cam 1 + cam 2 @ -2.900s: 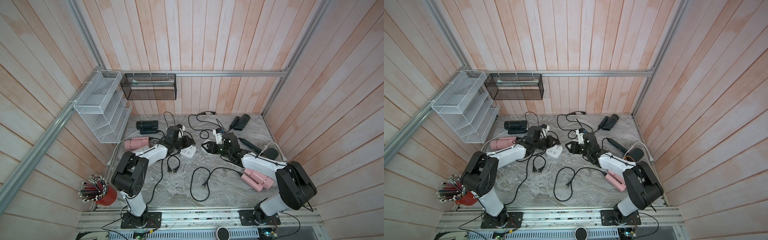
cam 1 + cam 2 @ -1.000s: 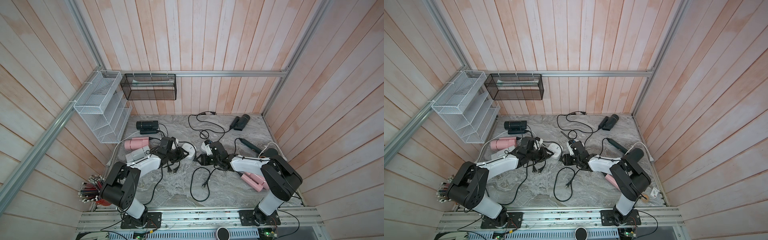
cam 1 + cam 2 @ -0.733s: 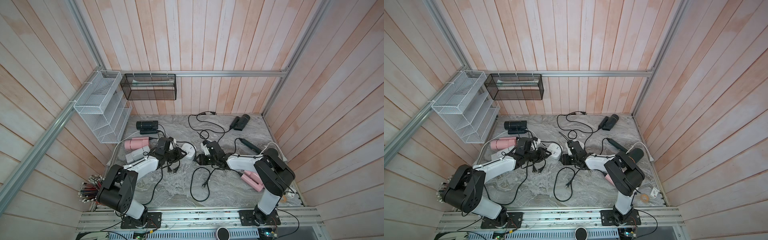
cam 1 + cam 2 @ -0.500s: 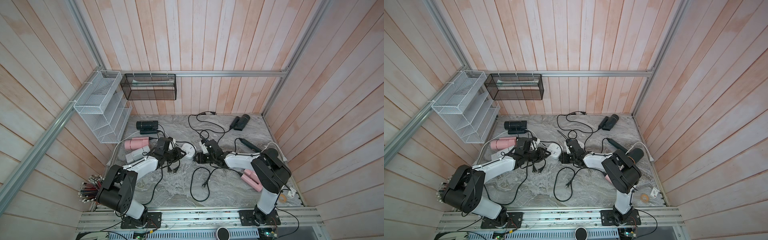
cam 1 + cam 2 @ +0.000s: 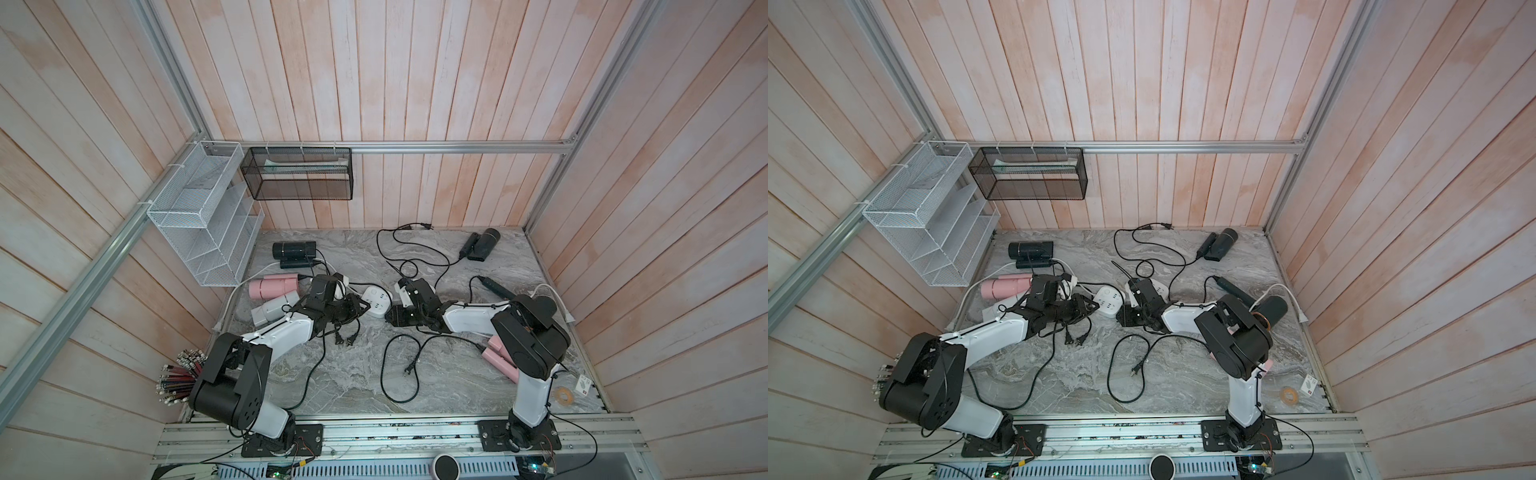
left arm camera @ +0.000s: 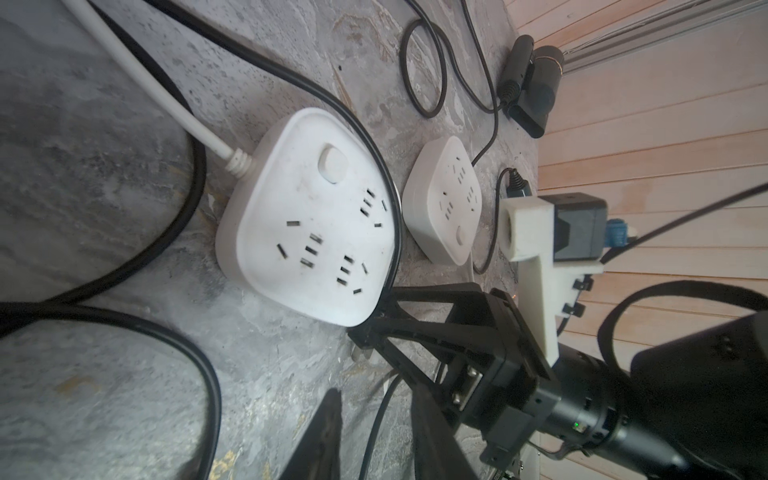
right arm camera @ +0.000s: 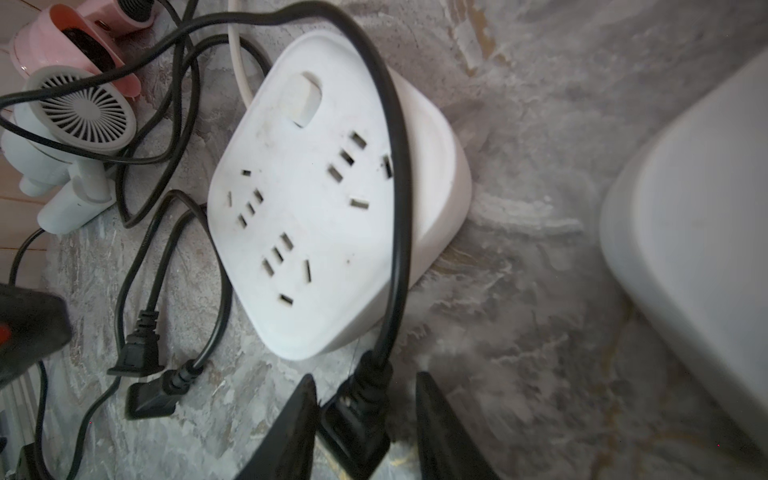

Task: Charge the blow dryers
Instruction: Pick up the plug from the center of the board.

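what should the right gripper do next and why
Probably close the right gripper on the black plug: it lies between the fingers, but a gap shows beside one of them. The power strip just ahead has empty sockets, so a firm hold should come before lifting the plug there.

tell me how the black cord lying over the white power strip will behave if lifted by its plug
Probably floppy: the black cord drapes in a loose curve over the white power strip, so it should sag and trail behind the plug. It may drag across the strip, possibly nudging it. The plug looks rigid, a firm spot for the right pincer.
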